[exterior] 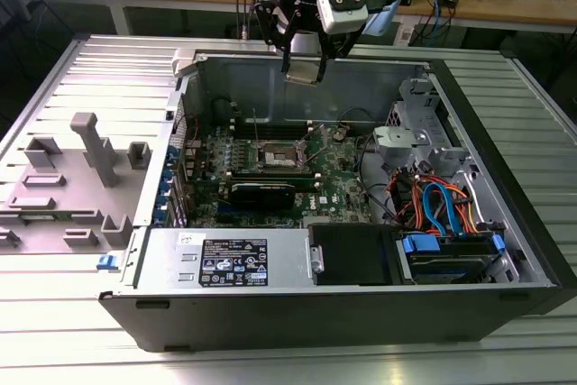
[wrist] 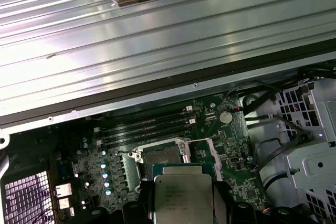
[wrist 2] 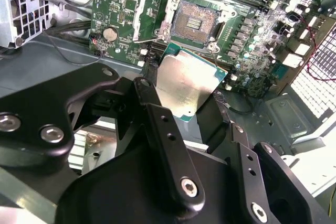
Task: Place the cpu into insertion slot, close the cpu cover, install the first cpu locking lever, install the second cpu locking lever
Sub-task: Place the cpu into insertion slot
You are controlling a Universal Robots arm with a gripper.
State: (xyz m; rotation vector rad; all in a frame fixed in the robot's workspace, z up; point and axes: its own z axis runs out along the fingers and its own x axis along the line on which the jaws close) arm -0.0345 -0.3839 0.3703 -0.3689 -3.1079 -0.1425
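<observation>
Holding the cpu (wrist 2: 189, 82) pinched in the end effector (wrist 2: 185, 109) above the case (exterior: 361, 331), well apart from the uncovered insertion slot (wrist 2: 195, 22): placement step, likely demanding a square, level descent onto it.

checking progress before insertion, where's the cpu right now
The cpu is clamped in the gripper, raised above the open computer case in the exterior view, not yet in the empty insertion slot.

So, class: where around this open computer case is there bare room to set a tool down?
Bare ribbed table along the near wall of the case, and beyond the grey fixture. Crowded: motherboard, cable bundle.
</observation>
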